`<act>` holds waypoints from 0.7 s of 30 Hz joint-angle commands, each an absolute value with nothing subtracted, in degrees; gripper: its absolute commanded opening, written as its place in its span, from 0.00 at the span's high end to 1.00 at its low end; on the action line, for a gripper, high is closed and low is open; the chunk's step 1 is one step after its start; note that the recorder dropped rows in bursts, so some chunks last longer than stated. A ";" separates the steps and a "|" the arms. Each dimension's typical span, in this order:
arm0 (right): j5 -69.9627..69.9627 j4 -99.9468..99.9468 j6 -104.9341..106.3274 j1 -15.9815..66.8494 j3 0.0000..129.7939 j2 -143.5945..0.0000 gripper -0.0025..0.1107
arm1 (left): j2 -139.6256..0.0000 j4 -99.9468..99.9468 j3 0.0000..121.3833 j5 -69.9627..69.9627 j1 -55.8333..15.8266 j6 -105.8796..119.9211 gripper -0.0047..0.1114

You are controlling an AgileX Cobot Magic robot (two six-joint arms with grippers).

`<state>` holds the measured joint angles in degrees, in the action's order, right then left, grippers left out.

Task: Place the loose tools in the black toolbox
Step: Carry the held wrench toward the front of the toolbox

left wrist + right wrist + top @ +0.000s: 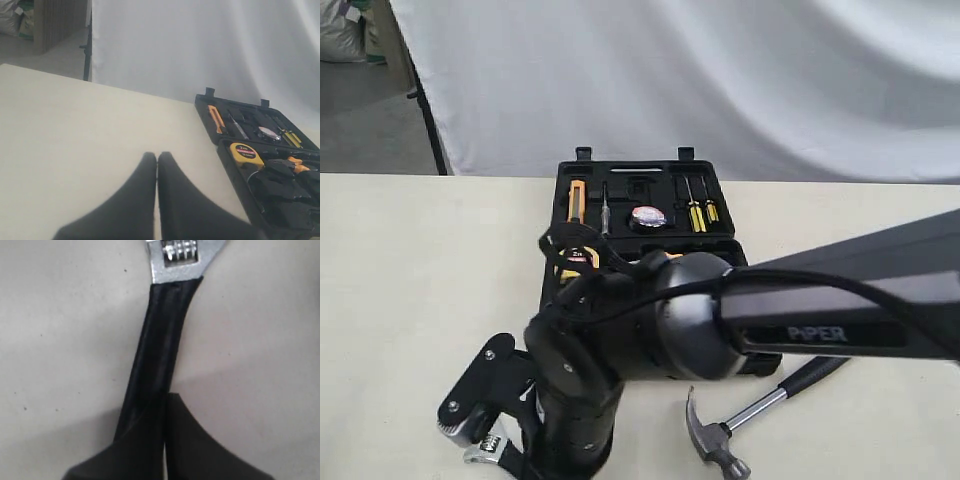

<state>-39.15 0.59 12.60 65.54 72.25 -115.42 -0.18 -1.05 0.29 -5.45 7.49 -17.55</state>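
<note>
The adjustable wrench (165, 335) lies on the pale table, its silver head (483, 452) near the front edge. My right gripper (165, 397) hovers over the end of its black handle with only a thin slit between the fingers, and the handle runs under one fingertip, not between them. The claw hammer (725, 440) lies to the right of that arm, apart from it. The black toolbox (564, 172) stands open behind. A small round tape roll (648, 216) sits in its far half. My left gripper (157, 155) is shut and empty over bare table, left of the toolbox (205, 102).
The right arm (800, 320) reaches across from the right and hides much of the toolbox's near half. A yellow tape measure (246, 154), orange-handled pliers (295, 162) and small screwdrivers (695, 212) sit in the case. A white curtain hangs behind the table.
</note>
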 commanded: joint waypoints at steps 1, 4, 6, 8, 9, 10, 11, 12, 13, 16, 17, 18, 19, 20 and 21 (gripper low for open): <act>-36.22 0.00 15.24 64.22 69.84 -113.57 0.98 | 0.00 -1.30 0.44 -5.03 8.94 -17.82 0.95; -34.77 1.08 11.67 64.22 71.53 -113.57 0.98 | 0.00 -1.30 0.44 -5.03 8.94 -17.82 0.95; -32.65 2.12 9.36 64.22 72.53 -113.57 0.98 | 0.00 -1.30 0.44 -5.03 8.94 -17.82 0.95; -29.72 2.87 7.12 64.22 73.18 -113.57 0.98 | 0.00 -1.30 0.44 -5.03 8.94 -17.82 0.95; -27.40 3.15 5.08 64.22 73.28 -113.57 0.98 | 0.00 -1.30 0.44 -5.03 8.94 -17.82 0.95; -25.33 3.15 3.13 64.34 73.28 -113.57 0.98 | 0.00 -1.30 0.44 -5.03 8.94 -17.82 0.95; -22.95 2.79 1.00 64.72 73.28 -113.69 0.98 | 0.00 -1.30 0.44 -5.03 8.94 -17.82 0.95; -21.19 2.43 0.00 64.90 73.28 -113.69 0.98 | 0.00 -1.30 0.44 -5.03 8.94 -17.82 0.95; -19.81 2.33 0.00 65.26 73.28 -113.91 0.96 | 0.00 -1.30 0.44 -5.03 8.94 -17.82 0.95; -18.56 2.34 0.00 66.42 73.28 -114.29 0.77 | 0.00 -1.30 0.44 -5.03 8.94 -17.82 0.95; -18.46 2.34 0.00 66.42 73.28 -114.68 0.67 | 0.00 -1.30 0.44 -5.03 8.94 -17.82 0.95; -18.63 2.34 0.00 66.42 73.55 -115.06 0.57 | 0.00 -1.30 0.44 -5.03 8.94 -17.82 0.95; -19.68 2.22 0.00 66.42 74.15 -115.61 0.47 | 0.00 -1.30 0.44 -5.03 8.94 -17.82 0.95; -20.56 2.21 0.00 66.42 74.71 -116.08 0.39 | 0.00 -1.30 0.44 -5.03 8.94 -17.82 0.95; -21.51 2.21 0.00 66.28 75.44 -116.61 0.33 | 0.00 -1.30 0.44 -5.03 8.94 -17.82 0.95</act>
<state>-20.03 2.45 0.00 66.51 73.91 -115.45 -0.18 -1.05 0.29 -5.45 7.49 -17.55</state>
